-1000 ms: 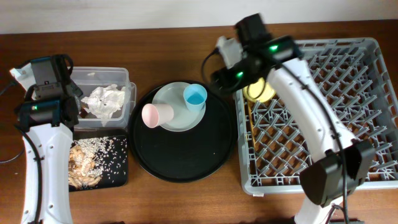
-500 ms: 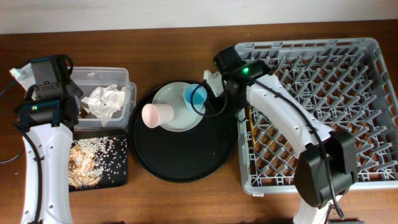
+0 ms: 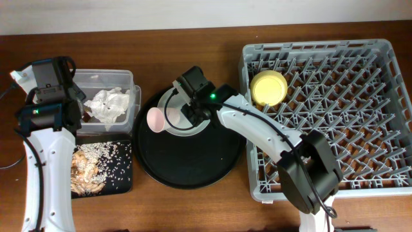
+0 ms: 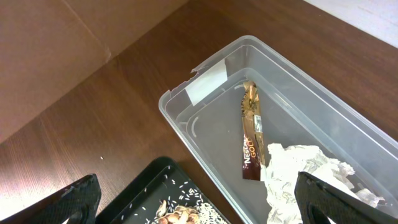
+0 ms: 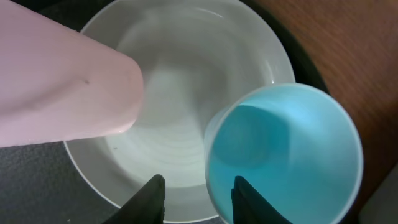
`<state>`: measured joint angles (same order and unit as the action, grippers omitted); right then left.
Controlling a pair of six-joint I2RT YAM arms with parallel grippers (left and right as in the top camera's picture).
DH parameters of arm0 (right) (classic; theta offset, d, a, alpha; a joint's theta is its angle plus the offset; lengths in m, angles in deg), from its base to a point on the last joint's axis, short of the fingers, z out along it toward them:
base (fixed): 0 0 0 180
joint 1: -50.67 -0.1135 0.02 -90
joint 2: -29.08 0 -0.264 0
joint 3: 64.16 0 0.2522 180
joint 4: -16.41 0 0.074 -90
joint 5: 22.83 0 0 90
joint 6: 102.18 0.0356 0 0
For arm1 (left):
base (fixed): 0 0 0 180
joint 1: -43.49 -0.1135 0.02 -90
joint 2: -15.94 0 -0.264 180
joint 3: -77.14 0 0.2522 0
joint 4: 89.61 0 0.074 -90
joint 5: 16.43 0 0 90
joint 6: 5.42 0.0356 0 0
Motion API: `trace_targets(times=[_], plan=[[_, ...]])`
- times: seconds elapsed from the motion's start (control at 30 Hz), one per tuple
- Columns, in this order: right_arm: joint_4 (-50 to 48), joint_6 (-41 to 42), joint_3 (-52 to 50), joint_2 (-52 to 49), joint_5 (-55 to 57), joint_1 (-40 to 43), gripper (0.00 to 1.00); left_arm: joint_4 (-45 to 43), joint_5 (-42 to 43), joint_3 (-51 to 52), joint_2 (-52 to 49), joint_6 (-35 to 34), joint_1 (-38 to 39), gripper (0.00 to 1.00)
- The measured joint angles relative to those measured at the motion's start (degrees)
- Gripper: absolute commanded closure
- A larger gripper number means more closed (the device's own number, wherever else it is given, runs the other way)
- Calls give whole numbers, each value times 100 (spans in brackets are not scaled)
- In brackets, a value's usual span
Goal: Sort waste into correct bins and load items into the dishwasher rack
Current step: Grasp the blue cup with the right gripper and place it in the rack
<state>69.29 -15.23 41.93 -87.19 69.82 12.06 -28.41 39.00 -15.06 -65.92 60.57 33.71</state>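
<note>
The dishwasher rack point(image 3: 386, 129) stands at the right with the yellow bowl point(image 3: 268, 88) in its back left corner. The grey-white plate point(image 3: 183, 129) lies on the round black tray and carries the pink cup point(image 3: 156, 119), which lies on its side. My right gripper point(image 3: 195, 106) hangs over the plate and hides the light blue cup from above. In the right wrist view it point(image 5: 199, 202) is open, its fingers straddling the near rim of the upright light blue cup point(image 5: 286, 149), with the pink cup point(image 5: 56, 81) and the plate point(image 5: 180, 81) alongside. My left gripper point(image 4: 208, 208) is open and empty. I cannot make out the chopsticks.
The clear tub point(image 3: 129, 80) holds the napkin point(image 3: 109, 103) and the gold-brown wrapper point(image 4: 250, 140). The shallow black tray point(image 3: 125, 183) in front of it holds rice and scraps point(image 3: 96, 161). The round black tray point(image 3: 193, 167) lies between the bins and the rack.
My right arm has swung left from the rack's back left corner to the plate, leaving the yellow bowl in the rack. It now covers the blue cup. The left arm has not moved.
</note>
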Motion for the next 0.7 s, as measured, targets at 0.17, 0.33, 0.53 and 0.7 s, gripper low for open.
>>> trace_targets(times=[0.17, 0.33, 0.53, 0.7], plan=[[-63, 4, 0, -125, 35, 0, 90, 0, 0, 0, 0, 0, 0, 1], [50, 2, 0, -122, 31, 0, 96, 0, 2, 0, 0, 0, 0, 1], [1145, 4, 2, 2090, -273, 0, 96, -2, 2, 0, 0, 0, 0, 1], [2695, 203, 44, 3534, -802, 758, 96, 0, 0, 0, 0, 0, 0, 1]])
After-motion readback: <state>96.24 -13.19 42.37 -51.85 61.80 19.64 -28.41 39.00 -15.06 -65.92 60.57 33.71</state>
